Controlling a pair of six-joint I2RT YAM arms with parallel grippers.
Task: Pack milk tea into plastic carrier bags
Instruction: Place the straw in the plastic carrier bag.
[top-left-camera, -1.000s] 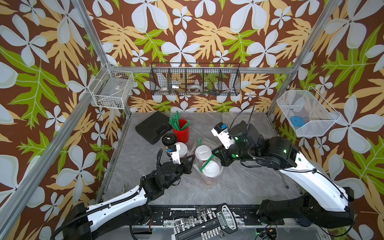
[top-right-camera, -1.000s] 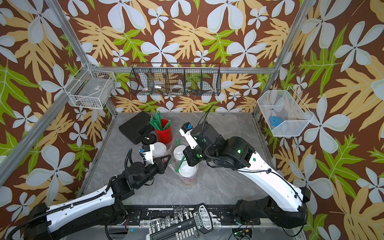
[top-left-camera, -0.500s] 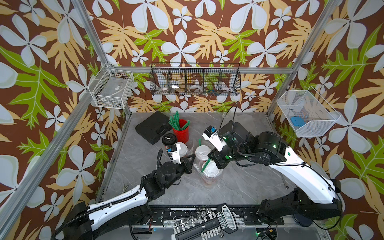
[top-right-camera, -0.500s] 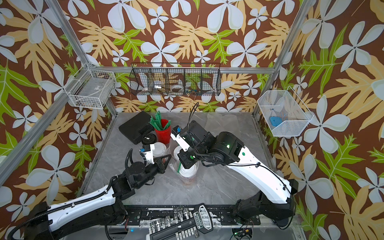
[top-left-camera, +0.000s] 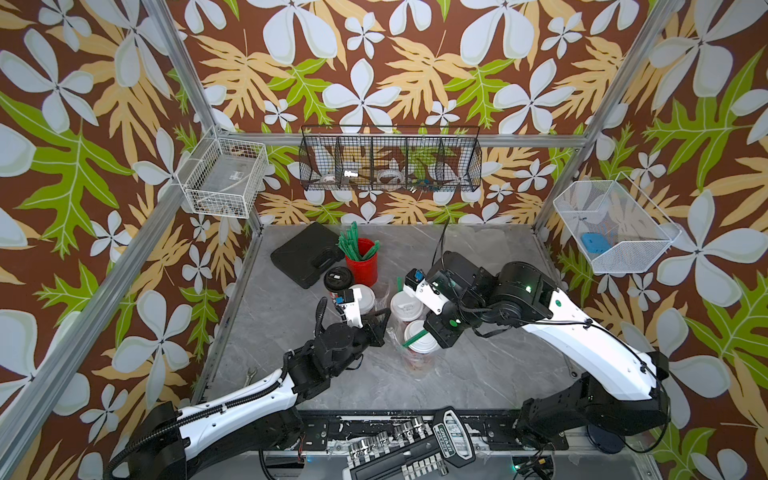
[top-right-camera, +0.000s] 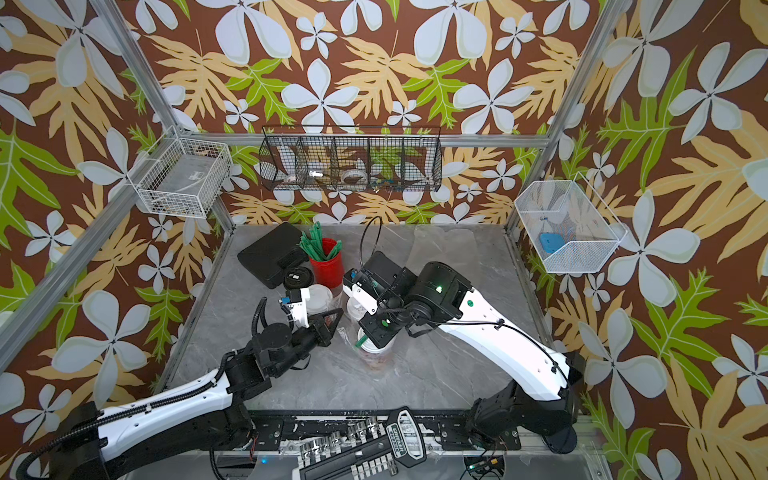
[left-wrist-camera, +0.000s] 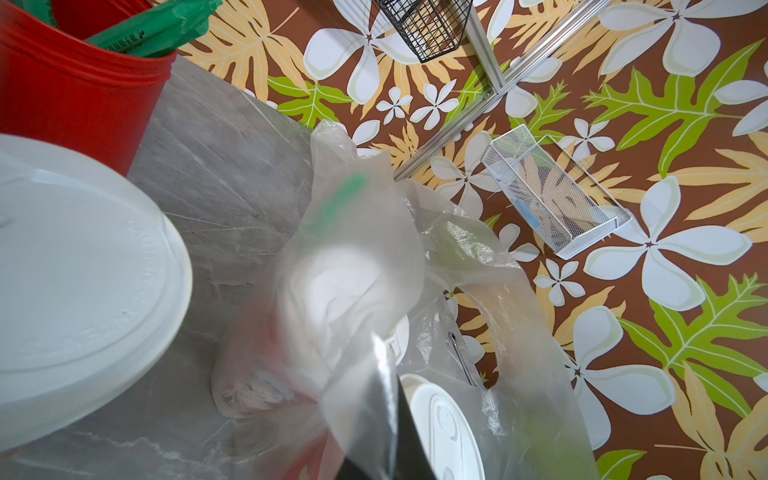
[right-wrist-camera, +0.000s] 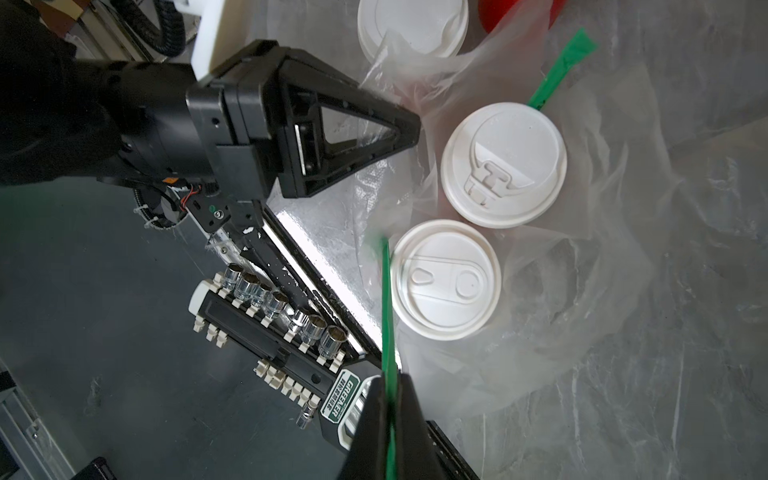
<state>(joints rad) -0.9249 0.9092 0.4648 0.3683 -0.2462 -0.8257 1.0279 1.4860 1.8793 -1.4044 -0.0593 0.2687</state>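
The carrier bag (right-wrist-camera: 582, 270) stands open between the two grippers, its clear film crumpled out over the grey tabletop (top-left-camera: 478, 374), and it holds two milk teas upright. The nearer white-lidded cup (right-wrist-camera: 445, 279) sits just ahead of the right gripper's tips. The farther white-lidded cup (right-wrist-camera: 503, 164) touches it on the side away from that gripper. The right gripper (right-wrist-camera: 390, 386) hangs over the bag's mouth with its jaws pressed onto a green wrapped straw (right-wrist-camera: 387, 311). The straw reaches forward from the fingers along the rim of the nearer lid. A second green straw (right-wrist-camera: 561, 66) pokes out of the bag beyond the farther cup. The left gripper (right-wrist-camera: 413, 124) comes in from the opposite side, level with the farther cup. Its jaws are pressed together on a fold of the bag's rim, and in the left wrist view the film drapes over its fingertip (left-wrist-camera: 411, 440). Outside the bag, a third white-lidded cup (top-left-camera: 365, 296) stands just behind the left gripper, next to its wrist camera. The black-lidded cup (top-left-camera: 338, 279) is just past that. Farther from both grippers stand the red cup of straws (top-left-camera: 362, 262) and a black case (top-left-camera: 305, 253). A socket rail (right-wrist-camera: 270, 320) lies below the table's front edge, on the near side of both grippers.
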